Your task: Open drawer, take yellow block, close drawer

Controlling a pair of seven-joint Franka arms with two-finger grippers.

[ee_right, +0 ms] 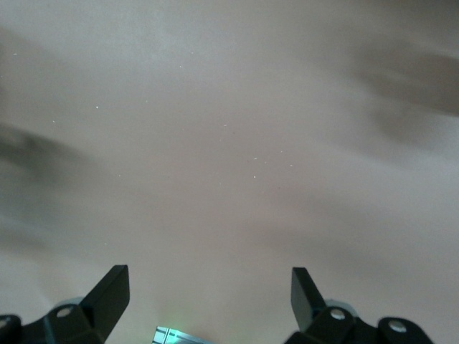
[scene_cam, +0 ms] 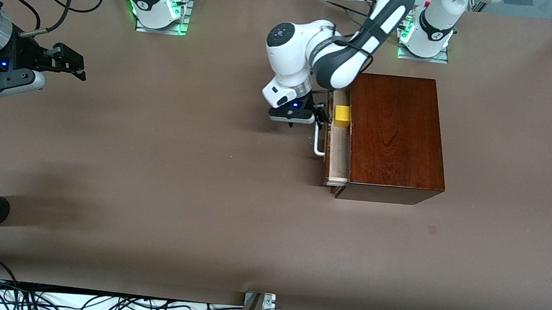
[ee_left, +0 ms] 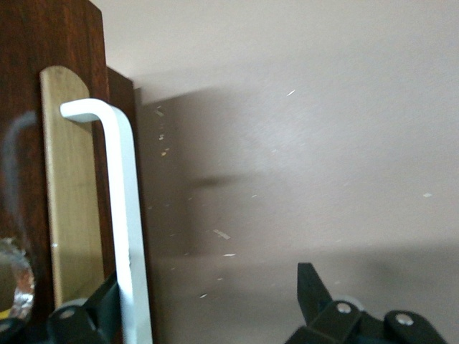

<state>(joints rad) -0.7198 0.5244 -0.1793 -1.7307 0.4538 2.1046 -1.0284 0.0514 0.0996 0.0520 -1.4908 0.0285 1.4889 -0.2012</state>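
Drawer (scene_cam: pixel 338 145) part open, yellow block (scene_cam: pixel 342 116) showing. Left gripper (scene_cam: pixel 320 119) spread beside handle (scene_cam: pixel 319 141); next, grasp block. Right gripper (scene_cam: pixel 71 63) waiting, spread.

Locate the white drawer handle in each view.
Front view: handle on the front of the partly open drawer, just below the left end effector.
Left wrist view: handle runs up the picture against the dark drawer front, between the open fingers.
Right wrist view: not in it, only bare table.
Shared landmark: the dark wooden box.
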